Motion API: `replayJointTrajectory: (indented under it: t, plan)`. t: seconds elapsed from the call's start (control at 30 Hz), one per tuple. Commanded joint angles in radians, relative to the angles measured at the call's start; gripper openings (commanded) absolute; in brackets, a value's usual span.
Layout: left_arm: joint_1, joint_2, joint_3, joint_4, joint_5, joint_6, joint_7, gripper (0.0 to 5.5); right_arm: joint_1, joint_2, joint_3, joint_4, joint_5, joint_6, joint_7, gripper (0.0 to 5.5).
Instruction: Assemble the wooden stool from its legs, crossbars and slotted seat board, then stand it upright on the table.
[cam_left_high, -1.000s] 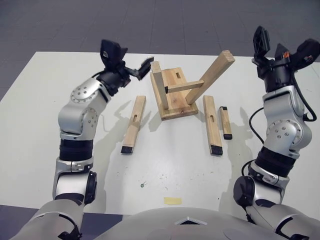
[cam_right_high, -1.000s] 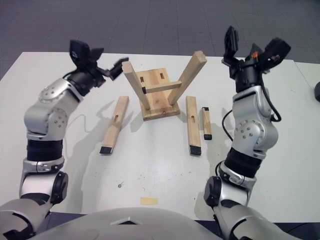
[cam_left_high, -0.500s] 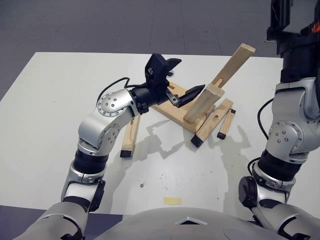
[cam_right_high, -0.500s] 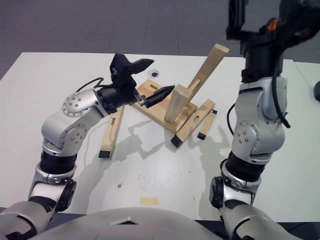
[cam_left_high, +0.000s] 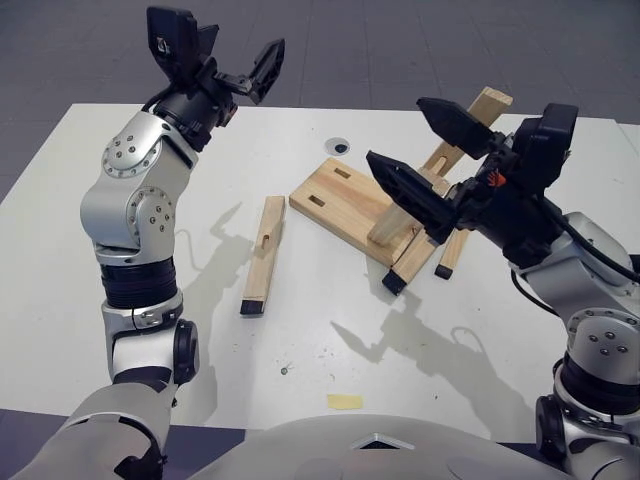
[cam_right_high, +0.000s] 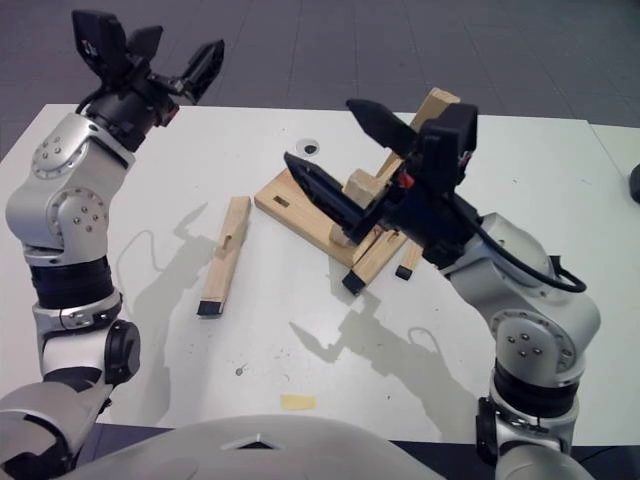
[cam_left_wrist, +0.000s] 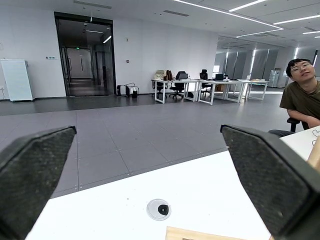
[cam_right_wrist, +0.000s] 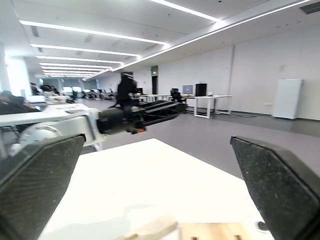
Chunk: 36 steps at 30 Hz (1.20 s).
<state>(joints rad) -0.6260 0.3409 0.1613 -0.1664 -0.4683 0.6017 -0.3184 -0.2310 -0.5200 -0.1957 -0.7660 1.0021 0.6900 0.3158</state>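
White tabletop (cam_left_high: 60, 250) seen from above, with stool parts of pale wood.

The seat board (cam_left_high: 335, 195) lies near the centre, slots facing up. At its 3 o'clock end a raised leg (cam_left_high: 480, 110) leans toward 1 o'clock, and a second upright piece (cam_left_high: 385, 228) stands beside it, partly hidden. Another leg (cam_left_high: 415, 258) lies against the board's near edge with its black foot toward 6 o'clock. A short crossbar (cam_left_high: 449, 255) lies just beside that leg. A loose leg (cam_left_high: 262, 250) lies alone at 9 o'clock of the board, its far end almost touching it.

The right pincer (cam_left_high: 395, 130) hovers over the board's 3 o'clock end, fingers spread wide and empty. The left pincer (cam_left_high: 235, 55) is raised high at 11 o'clock, also spread wide and empty.

The wood looks stiff, light and not fragile. The joints look like loose push fits, so the half-built cluster would likely come apart if lifted by one leg. Each leg is best pinched across its narrow faces near mid-length, away from its slot. The flat board offers little to pinch except an edge.

The leaning leg and the piled parts crowd the board's 3 o'clock end and could be knocked over. A cable hole (cam_left_high: 341, 147) sits at 12 o'clock of the board, and a bit of yellow tape (cam_left_high: 345, 401) lies at 6 o'clock. Neither is in the way.
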Motion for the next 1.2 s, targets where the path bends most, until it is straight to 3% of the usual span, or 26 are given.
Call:
replayJointTrajectory:
  t: [0.03,0.17,0.33,0.73,1.0,1.2]
  plan:
    - [0.03,0.019,-0.002,-0.023,0.001,0.025,-0.008,5.39,0.05,-0.047,-0.078,-0.009,0.061,0.009,-0.009,5.4]
    - [0.036,0.051,0.017,-0.016,0.008,0.03,-0.017,5.39,0.185,-0.09,-0.062,-0.032,0.074,0.043,0.03,5.4]
    - [0.033,0.048,0.001,-0.013,0.012,0.03,-0.021,5.4,0.194,-0.085,0.012,0.005,-0.097,-0.015,0.026,4.62]
    - [0.044,0.035,-0.017,-0.016,0.013,0.027,-0.023,5.4,0.138,-0.17,0.052,0.068,-0.214,-0.024,0.166,2.52]
    - [0.039,0.042,-0.025,-0.004,0.018,0.024,-0.031,5.4,0.082,-0.332,0.021,0.226,-0.261,-0.067,0.443,1.13]
    - [0.044,0.061,-0.014,0.022,0.032,0.01,-0.047,5.4,0.055,-0.492,0.002,0.422,-0.294,-0.127,0.74,1.04]
